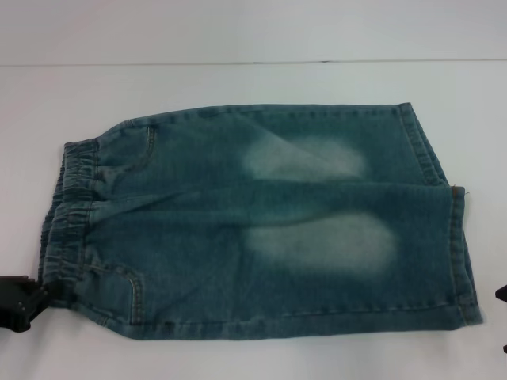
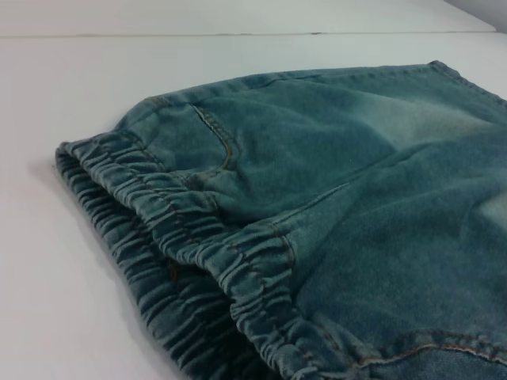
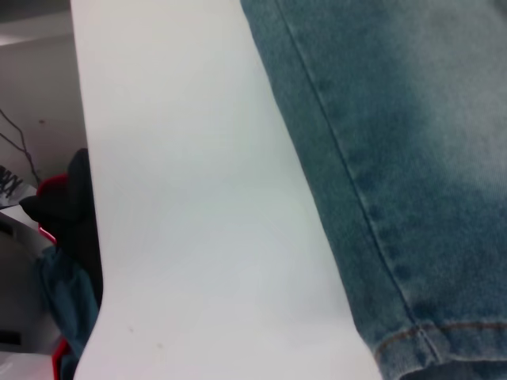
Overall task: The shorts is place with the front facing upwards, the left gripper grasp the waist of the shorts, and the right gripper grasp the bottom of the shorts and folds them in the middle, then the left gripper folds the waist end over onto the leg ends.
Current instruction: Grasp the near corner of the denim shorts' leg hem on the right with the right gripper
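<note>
The shorts [image 1: 261,222] lie flat on the white table [image 1: 79,95], front up, with two pale bleached patches. The ruffled elastic waist [image 1: 67,214] points to the left, and the bottom of the shorts [image 1: 459,245], two straight stitched hems, points to the right. My left gripper [image 1: 20,302] shows as a dark shape right at the near waist corner. Its wrist view looks close onto the waist [image 2: 198,253] and the denim [image 2: 333,198]. Only a dark sliver of my right gripper [image 1: 501,294] shows, just beyond the near hem corner. The right wrist view shows a side seam of the shorts [image 3: 412,158].
The table's far edge [image 1: 253,62] runs behind the shorts. In the right wrist view, dark and red clutter [image 3: 71,206] lies past the table's edge. White tabletop [image 3: 198,198] surrounds the garment.
</note>
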`<state>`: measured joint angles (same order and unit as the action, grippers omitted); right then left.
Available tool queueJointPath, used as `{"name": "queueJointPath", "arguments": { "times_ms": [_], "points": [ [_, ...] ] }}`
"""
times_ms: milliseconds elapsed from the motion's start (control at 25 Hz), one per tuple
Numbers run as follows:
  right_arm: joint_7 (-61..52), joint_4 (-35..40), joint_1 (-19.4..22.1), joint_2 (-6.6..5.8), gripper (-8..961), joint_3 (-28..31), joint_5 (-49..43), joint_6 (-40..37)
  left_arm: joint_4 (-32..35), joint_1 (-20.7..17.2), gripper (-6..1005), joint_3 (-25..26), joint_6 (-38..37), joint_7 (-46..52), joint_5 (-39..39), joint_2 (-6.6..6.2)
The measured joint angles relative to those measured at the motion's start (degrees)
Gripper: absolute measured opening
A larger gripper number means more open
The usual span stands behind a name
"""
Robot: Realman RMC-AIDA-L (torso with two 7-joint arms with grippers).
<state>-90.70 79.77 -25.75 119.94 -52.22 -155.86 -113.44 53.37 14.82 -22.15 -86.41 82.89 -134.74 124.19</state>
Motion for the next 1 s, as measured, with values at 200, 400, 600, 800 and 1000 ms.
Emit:
{"name": "queueJointPath", "arguments": {
  "times_ms": [200,400,600,800,1000],
  "points": [
    [-1.68,-0.74,0.13,0.06,799,-1.59,-1.27,0.30,0.11,0.05,57,0.12,-0.08,0.08,0.06,0.00],
    [-2.39,-3.57,-0.27,0.11,798,-3.37,-2.48,2.89,-0.07,0.04,57,0.02,-0.08,0.07,0.11,0.00],
    [-2.46,-5.38,-0.57,0.09,798,-3.89,-2.81,4.27,0.17,0.03,57,0.09,-0.46,0.08,0.11,-0.06],
    [-2.40,-8.06,-1.01,0.17,799,-4.25,-2.45,6.02,0.38,0.34,56,0.05,-0.73,0.08,0.10,-0.10],
    [-1.59,-8.73,-0.69,0.09,781,-4.15,0.31,6.61,0.42,0.53,56,0.03,-0.86,0.08,0.10,-0.09]
  ]
}}
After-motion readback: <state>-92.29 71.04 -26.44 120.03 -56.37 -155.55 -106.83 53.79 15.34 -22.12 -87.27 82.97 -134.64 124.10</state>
